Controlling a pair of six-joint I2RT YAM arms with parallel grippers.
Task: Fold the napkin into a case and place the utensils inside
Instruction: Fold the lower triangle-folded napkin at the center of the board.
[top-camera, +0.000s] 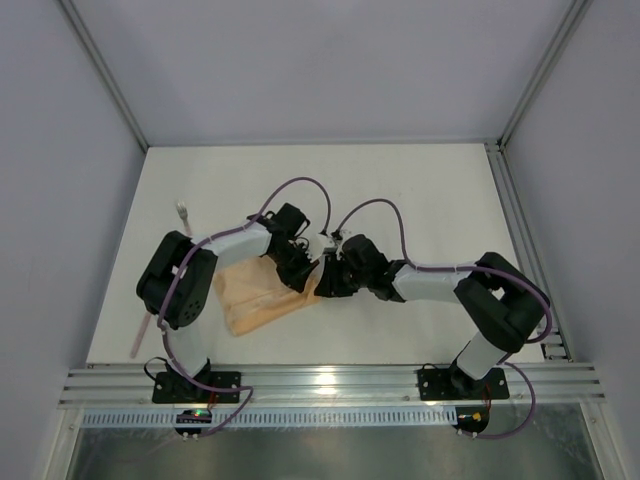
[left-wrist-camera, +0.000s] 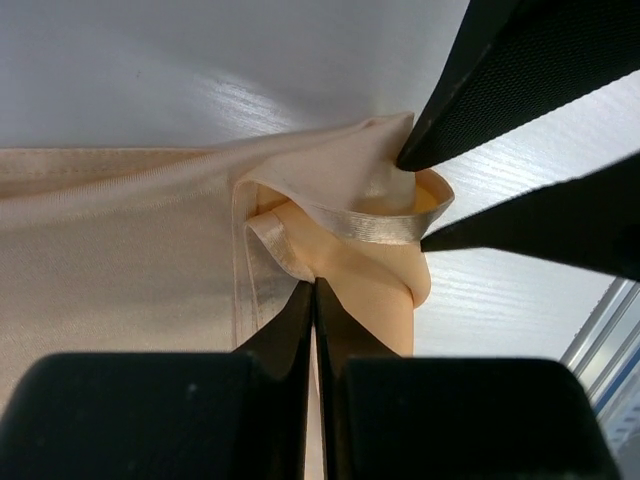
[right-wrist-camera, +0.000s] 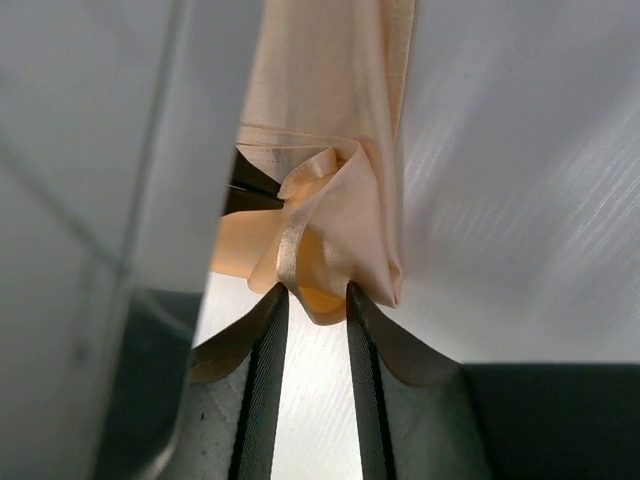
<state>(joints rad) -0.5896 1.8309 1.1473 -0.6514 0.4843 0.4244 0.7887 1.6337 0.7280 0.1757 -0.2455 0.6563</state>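
Left wrist: napkin (left-wrist-camera: 120, 230) limp, likely slick, best held at hem; left gripper (left-wrist-camera: 312, 288) jaws clenched on it, right gripper (left-wrist-camera: 412, 200) jaws parted at 1 o'clock.

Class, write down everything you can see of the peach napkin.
The napkin is soft, plain peach cloth with a shiny hemmed edge. It is folded and lies flat on the white table, except for one corner, which is bunched up. There the left hand is shut on a fold, and the right hand stands open around the bunch.
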